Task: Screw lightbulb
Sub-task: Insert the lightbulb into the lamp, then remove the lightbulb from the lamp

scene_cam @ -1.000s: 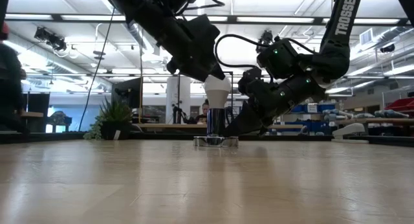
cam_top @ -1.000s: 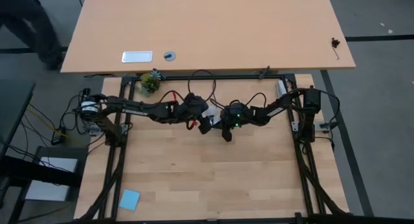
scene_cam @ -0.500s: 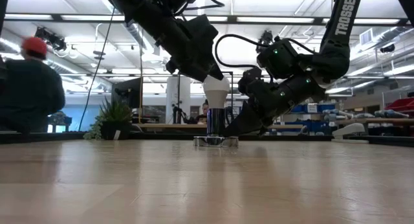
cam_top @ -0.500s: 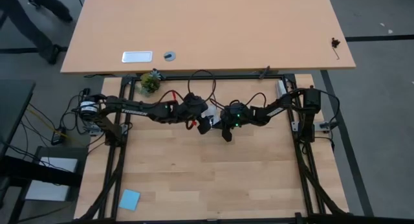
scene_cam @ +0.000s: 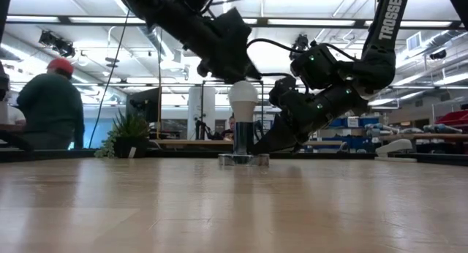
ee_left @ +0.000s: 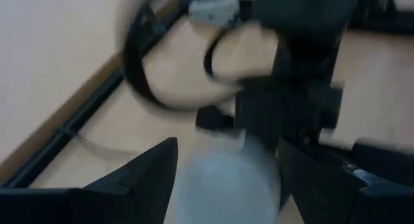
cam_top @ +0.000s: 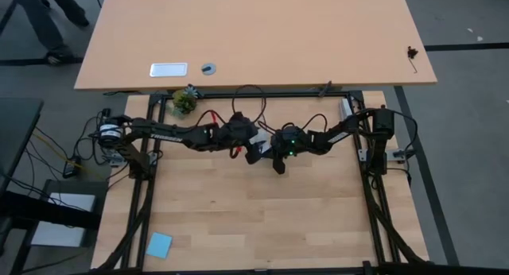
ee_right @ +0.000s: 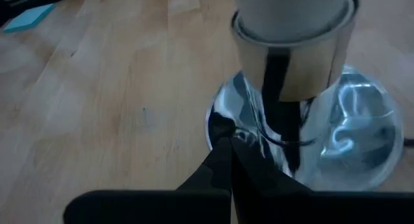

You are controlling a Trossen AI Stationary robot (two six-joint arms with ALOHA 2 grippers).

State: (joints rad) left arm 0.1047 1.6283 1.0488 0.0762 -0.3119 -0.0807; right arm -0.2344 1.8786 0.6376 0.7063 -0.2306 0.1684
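From above, we meet both arms mid-desk [cam_top: 238, 219], the left claw [cam_top: 253, 151] and right claw [cam_top: 278, 165] almost touching, the bulb hidden beneath them. Down at desk level, there's the lightbulb [scene_cam: 243, 99] standing upright in the chrome socket [scene_cam: 243, 159], its white dome free just below the left claw [scene_cam: 232, 69], which hovers above it; the right claw [scene_cam: 272, 143] reaches in low beside the socket stem, and we can't tell whether it's clamped. Through the left wrist camera, our fingers [ee_left: 145, 172] stand apart on either side of the blurred bulb [ee_left: 223, 182]. Through the right wrist camera, we see the socket's mirror base [ee_right: 349, 153] with the bulb [ee_right: 291, 10] seated on top. To do this turn well, we reckon we should close squarely on the dome, keep the wrist axis in line with the socket, twist gently, and hold that base steady so it doesn't spin along.
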